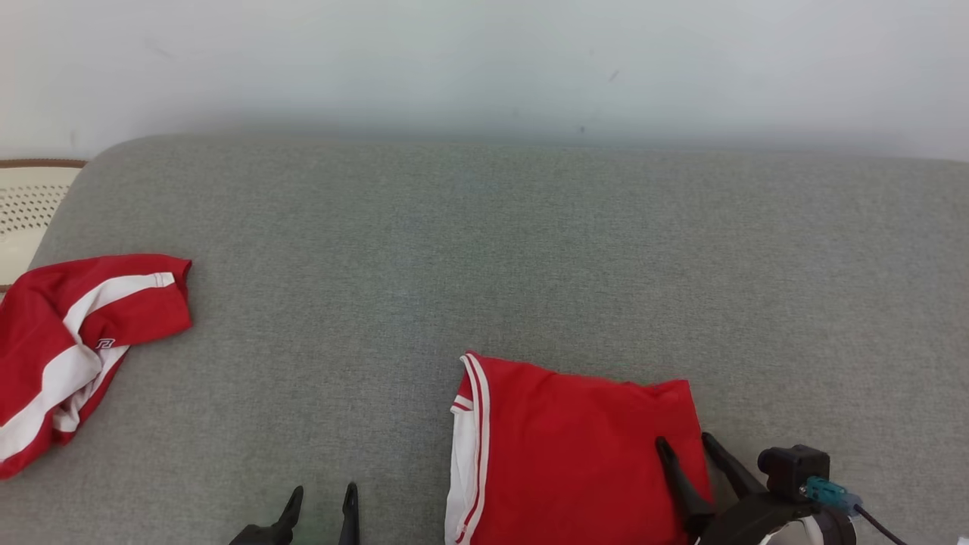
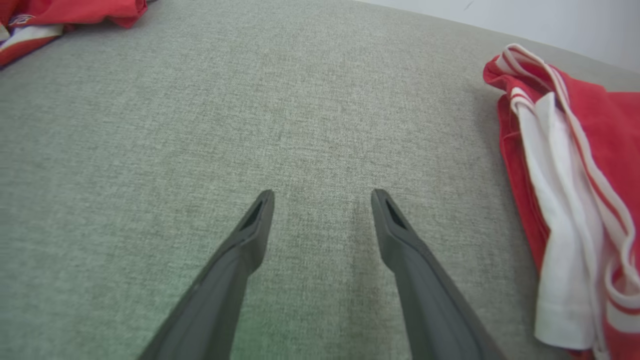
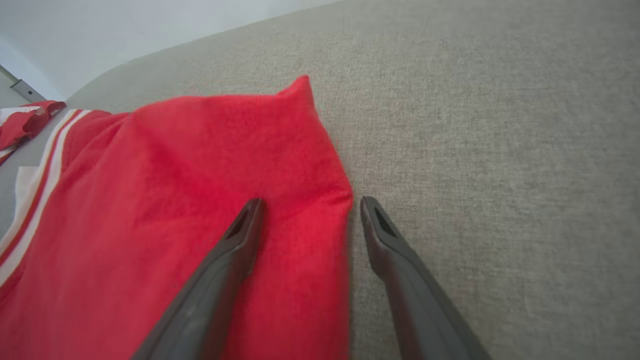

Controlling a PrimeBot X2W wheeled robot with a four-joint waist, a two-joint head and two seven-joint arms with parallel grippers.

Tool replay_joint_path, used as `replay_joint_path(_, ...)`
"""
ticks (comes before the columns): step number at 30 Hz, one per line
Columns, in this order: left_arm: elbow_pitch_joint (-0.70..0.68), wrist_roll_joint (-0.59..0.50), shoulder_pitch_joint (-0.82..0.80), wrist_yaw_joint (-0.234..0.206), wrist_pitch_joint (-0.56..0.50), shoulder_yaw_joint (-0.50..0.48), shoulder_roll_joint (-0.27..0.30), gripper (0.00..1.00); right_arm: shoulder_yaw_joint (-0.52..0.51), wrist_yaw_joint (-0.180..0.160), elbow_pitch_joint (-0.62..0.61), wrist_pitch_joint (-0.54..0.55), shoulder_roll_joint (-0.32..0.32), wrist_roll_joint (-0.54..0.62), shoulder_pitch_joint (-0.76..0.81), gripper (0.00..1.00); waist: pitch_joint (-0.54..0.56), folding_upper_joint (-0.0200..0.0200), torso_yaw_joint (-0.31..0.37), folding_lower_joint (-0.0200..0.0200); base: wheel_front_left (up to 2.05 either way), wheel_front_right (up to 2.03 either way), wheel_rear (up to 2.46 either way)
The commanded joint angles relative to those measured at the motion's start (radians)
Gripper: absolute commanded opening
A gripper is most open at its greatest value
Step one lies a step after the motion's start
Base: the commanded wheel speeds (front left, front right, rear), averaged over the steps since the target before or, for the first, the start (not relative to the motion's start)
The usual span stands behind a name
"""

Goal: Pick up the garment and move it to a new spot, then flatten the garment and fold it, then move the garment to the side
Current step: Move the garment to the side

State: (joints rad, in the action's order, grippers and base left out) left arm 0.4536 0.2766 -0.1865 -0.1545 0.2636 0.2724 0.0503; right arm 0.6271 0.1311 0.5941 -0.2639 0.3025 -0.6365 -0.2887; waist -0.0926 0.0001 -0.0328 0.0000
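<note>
The folded red garment [image 1: 575, 454] lies flat on the grey cushion [image 1: 492, 250], near its front edge and right of the middle, with white trim and stripes showing down its left side. The right gripper [image 1: 685, 439] is at the garment's right edge with its 2 fingers spread wide: 1 is over the red cloth, the other over bare cushion just beside it, and the edge runs between them. It has hold of nothing. The left gripper [image 1: 324, 489] is wide open too, over bare cushion a little left of the garment, gripping nothing. Well off to the left, a second red-and-white garment [image 1: 76, 341] lies crumpled at the cushion's end, beside a cream perforated surface [image 1: 26, 212].
</note>
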Motion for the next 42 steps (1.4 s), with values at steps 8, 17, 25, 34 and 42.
replay_joint_path(8, -0.004, -0.016, 0.010, 0.002, 0.001, -0.010, 0.001, 1.00, 0.030, -0.001, 0.047, 0.000, -0.001, -0.020, -0.030, 0.00, 0.012, -0.0001, -0.019, 0.0000, 0.00, 0.00, 0.00)
replay_joint_path(17, -0.033, -0.035, 0.024, 0.009, 0.001, -0.001, 0.001, 1.00, -0.073, -0.001, 0.015, 0.000, 0.002, 0.040, -0.016, 0.00, 0.048, -0.0001, 0.022, 0.0000, 0.00, 0.00, 0.00)
replay_joint_path(25, -0.069, -0.058, 0.017, 0.012, 0.001, 0.005, 0.001, 1.00, -0.148, -0.001, 0.014, 0.000, -0.014, 0.093, -0.011, 0.00, 0.063, -0.0001, 0.128, 0.0000, 0.00, 0.00, 0.00)
replay_joint_path(34, -0.088, -0.075, -0.002, 0.001, 0.001, 0.000, 0.001, 1.00, -0.161, -0.001, 0.017, 0.000, -0.033, 0.113, -0.013, 0.00, 0.056, -0.0001, 0.308, 0.0000, 0.00, 0.00, 0.00)
replay_joint_path(42, -0.103, -0.099, -0.019, -0.002, 0.001, -0.007, 0.001, 1.00, -0.152, -0.001, 0.013, 0.000, -0.044, 0.109, -0.013, 0.00, 0.043, -0.0001, 0.418, 0.0000, 0.00, 0.00, 0.00)
